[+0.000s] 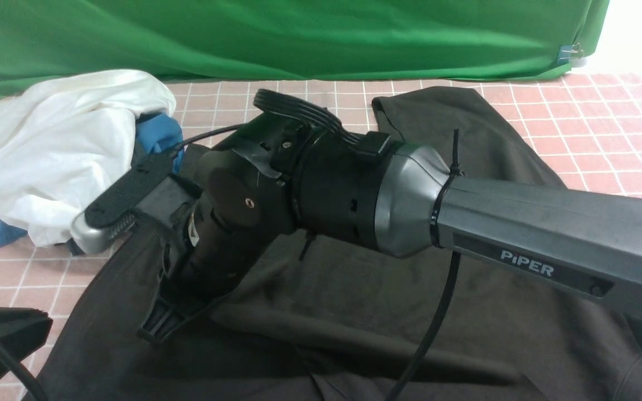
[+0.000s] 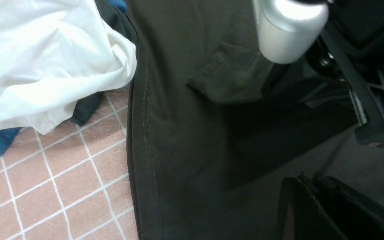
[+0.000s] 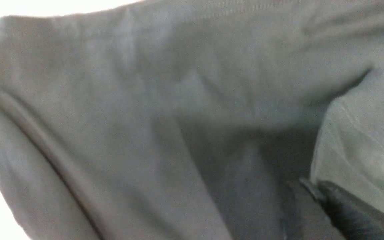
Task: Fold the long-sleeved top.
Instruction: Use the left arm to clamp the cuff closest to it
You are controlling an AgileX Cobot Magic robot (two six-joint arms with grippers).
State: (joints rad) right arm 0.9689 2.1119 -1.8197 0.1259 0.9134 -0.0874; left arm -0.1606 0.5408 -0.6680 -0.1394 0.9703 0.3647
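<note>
The long-sleeved top (image 1: 354,289) lies spread on the worktop (image 1: 605,122), which has a pink cover with white squares. The top covers the near and middle part of the scene and reaches far toward the green curtain (image 1: 298,33). One stitched hem of it runs along its left edge, with bare worktop just beside it. A soft fold crosses the cloth in the near middle.

The right arm (image 1: 549,234) comes from the right side, goes across above the top and bends down at its wrist. The right tool (image 1: 156,328) points down and its tips are above the dark cloth near the left edge of the top. In the right wrist view a raised fold of cloth stands just beside the fingers (image 3: 338,206), but this view is blurred, so I cannot tell if the tool is released or is grasping the cloth. A black cable (image 1: 432,334) hangs from this arm over the top.

The left tool (image 2: 312,206) hangs over the left part of the top, near the right tool. Its fingers are pressed together, clenched, and no cloth shows between them.

On the far left a white garment (image 1: 48,150) is piled, with a blue cloth (image 1: 159,133) and a smaller dark cloth (image 2: 85,110) partly under it. The pile lies just beside the top's left hem
</note>
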